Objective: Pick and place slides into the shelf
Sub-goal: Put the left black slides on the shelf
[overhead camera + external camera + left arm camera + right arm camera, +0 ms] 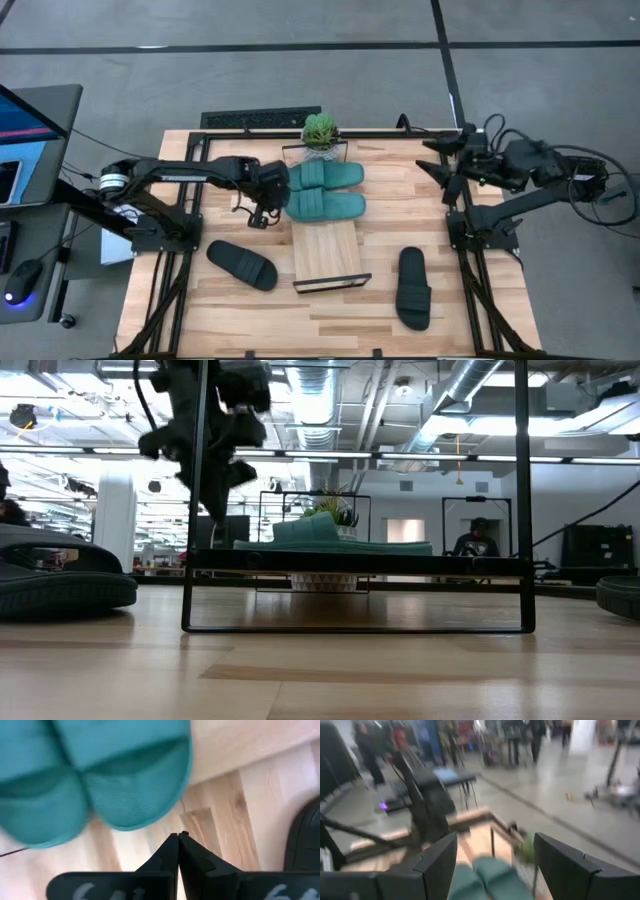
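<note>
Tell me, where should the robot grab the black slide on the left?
Probably by its wide strap, from straight above. The slide lies flat on the table, sole down and slanted, so the strap arches up as the easiest part to pinch. The left tool, shut and empty, hovers nearest.

You've got two matte-black arms here, loose black cables looping off both, and a silver ring on the left arm's joint.
</note>
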You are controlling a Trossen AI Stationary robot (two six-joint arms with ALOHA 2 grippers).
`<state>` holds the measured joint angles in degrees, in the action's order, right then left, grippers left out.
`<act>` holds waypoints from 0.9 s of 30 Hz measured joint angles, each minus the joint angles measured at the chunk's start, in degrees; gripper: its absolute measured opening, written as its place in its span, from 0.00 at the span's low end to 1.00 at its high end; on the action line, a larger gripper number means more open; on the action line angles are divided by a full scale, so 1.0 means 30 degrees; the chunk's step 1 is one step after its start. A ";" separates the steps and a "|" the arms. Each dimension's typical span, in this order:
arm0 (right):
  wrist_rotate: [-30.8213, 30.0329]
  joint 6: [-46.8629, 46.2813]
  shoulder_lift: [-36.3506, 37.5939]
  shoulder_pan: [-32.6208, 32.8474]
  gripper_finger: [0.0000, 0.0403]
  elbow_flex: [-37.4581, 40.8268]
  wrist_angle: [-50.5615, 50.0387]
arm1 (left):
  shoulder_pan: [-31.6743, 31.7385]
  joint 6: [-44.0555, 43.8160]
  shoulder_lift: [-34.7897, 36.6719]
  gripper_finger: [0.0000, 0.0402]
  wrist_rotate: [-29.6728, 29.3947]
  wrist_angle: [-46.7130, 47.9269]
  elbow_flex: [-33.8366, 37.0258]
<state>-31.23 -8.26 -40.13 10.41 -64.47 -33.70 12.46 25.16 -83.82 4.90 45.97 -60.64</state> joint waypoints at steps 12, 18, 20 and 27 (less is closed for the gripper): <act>-0.0625 -0.6944 0.0005 0.0036 0.63 0.0015 -0.6621 | 0.0585 -0.3855 0.8251 0.00 0.3318 -0.0555 0.0258; -0.0694 -0.8460 -0.0356 0.0462 0.63 0.0986 -0.7759 | -0.0036 -0.7406 1.2997 0.00 0.3289 -0.1741 0.2087; -0.0801 -0.8673 -0.0386 0.0810 0.63 0.1944 -0.7256 | -0.0285 -0.8635 1.4540 0.00 0.3282 -0.2271 0.2836; -0.3302 -1.2094 -0.0076 0.2811 0.63 0.5424 -0.6167 | -0.1647 -1.2332 1.8842 0.00 0.2522 -0.4805 0.5958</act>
<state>-41.14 -44.54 -40.36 18.85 -48.20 -52.20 7.52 -11.84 -27.29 12.46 31.55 -42.77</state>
